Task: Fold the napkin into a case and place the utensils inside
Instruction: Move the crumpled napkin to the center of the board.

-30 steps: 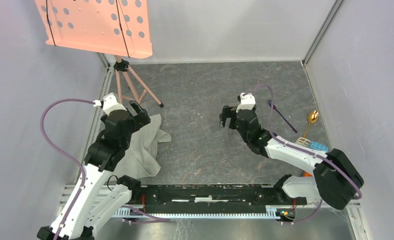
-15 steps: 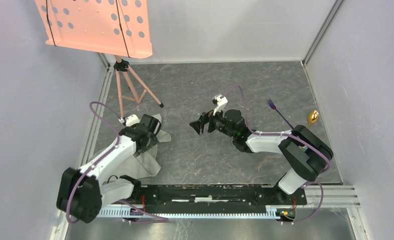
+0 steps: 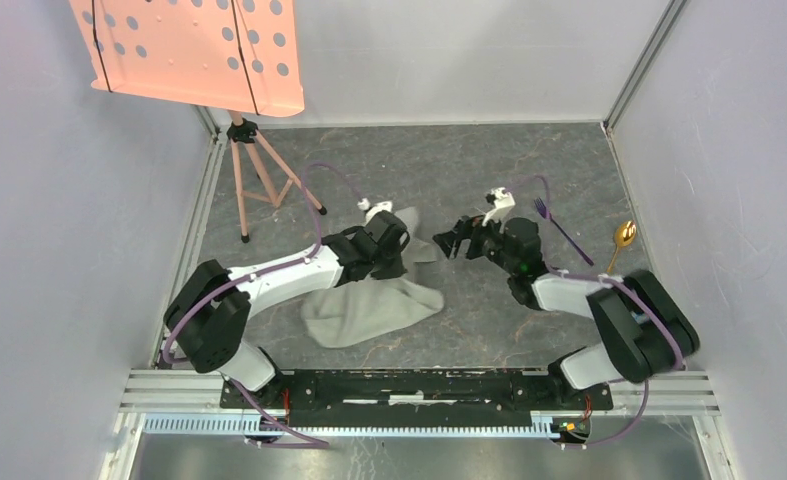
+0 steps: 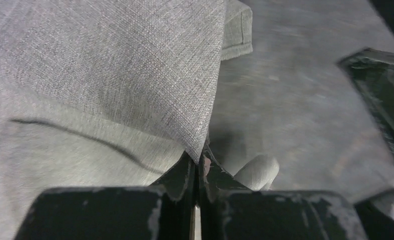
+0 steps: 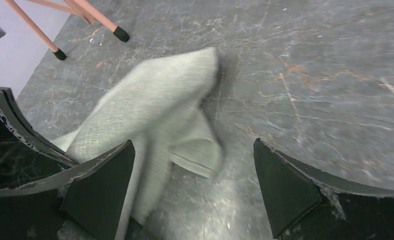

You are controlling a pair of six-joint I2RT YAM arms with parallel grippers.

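Observation:
The grey napkin [image 3: 369,305] lies crumpled near the middle of the table, one corner lifted toward the right. My left gripper [image 3: 401,245] is shut on that raised part; in the left wrist view the cloth [image 4: 109,75] is pinched at the closed tips [image 4: 200,159]. My right gripper [image 3: 451,240] is open just right of the napkin, facing it. In the right wrist view the napkin [image 5: 154,110] hangs ahead of that gripper [image 5: 192,185] and slightly to the left, blurred by motion. A purple fork [image 3: 559,225] and a gold-bowled spoon [image 3: 624,238] lie on the table at the right.
A salmon-pink perforated panel [image 3: 189,50] stands on a tripod [image 3: 259,175] at the back left; its feet [image 5: 119,34] show in the right wrist view. Grey walls enclose the table on three sides. A black rail [image 3: 419,385] runs along the near edge.
My left gripper has shut on the napkin and pulled it from the left side toward the table's middle. The right gripper stayed open and shifted back to the right.

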